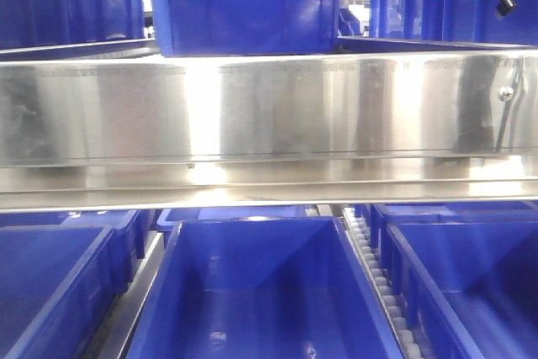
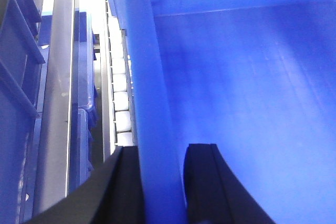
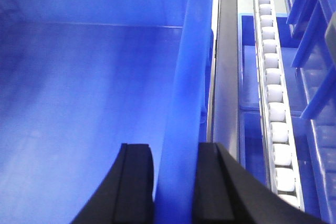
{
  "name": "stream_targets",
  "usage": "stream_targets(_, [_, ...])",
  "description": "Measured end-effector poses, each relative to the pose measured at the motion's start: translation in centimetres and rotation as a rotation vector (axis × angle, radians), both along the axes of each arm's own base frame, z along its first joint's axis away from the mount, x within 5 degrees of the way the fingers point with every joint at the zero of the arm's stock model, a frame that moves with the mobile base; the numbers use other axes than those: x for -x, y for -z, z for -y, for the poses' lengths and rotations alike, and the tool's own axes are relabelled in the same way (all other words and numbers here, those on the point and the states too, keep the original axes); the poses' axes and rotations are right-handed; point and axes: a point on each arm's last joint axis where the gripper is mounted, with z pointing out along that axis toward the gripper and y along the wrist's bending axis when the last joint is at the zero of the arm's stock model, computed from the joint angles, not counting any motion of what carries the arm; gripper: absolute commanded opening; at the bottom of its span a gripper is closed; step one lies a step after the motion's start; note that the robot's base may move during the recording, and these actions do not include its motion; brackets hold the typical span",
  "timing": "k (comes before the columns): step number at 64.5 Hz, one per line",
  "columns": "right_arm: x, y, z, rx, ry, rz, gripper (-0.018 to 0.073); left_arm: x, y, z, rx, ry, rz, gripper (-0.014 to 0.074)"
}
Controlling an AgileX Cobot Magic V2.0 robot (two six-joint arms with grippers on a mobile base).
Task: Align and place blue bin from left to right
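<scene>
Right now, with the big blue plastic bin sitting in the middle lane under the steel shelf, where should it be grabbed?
By its two side walls, from the open top. The open blue plastic bin has thin upright walls that a gripper can straddle: the left gripper pinches its left wall, the right gripper its right wall, jaws astride each.

Whse, roller racks [image 3: 275, 129], blue crates [image 1: 50, 287]

**A:** What carries the load?
**B:** A steel shelf [image 1: 269, 115] spans the upper level; a white roller track [image 1: 376, 279] runs below.
**A:** What occupies them?
**B:** Blue bin [image 1: 269, 292] in the centre lane, flanked by left bin [image 1: 50, 283] and right bin [image 1: 471, 266]; upper bin [image 1: 248, 14] above the shelf.
</scene>
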Motion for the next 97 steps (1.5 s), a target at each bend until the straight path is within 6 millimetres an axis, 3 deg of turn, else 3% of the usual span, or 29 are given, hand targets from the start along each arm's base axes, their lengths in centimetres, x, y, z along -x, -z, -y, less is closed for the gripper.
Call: stream_targets(97, [0.0, 0.0, 0.0, 0.0, 0.0, 0.0, -0.007, 0.0, 0.0, 0.0, 0.0, 0.0, 0.0, -0.0016])
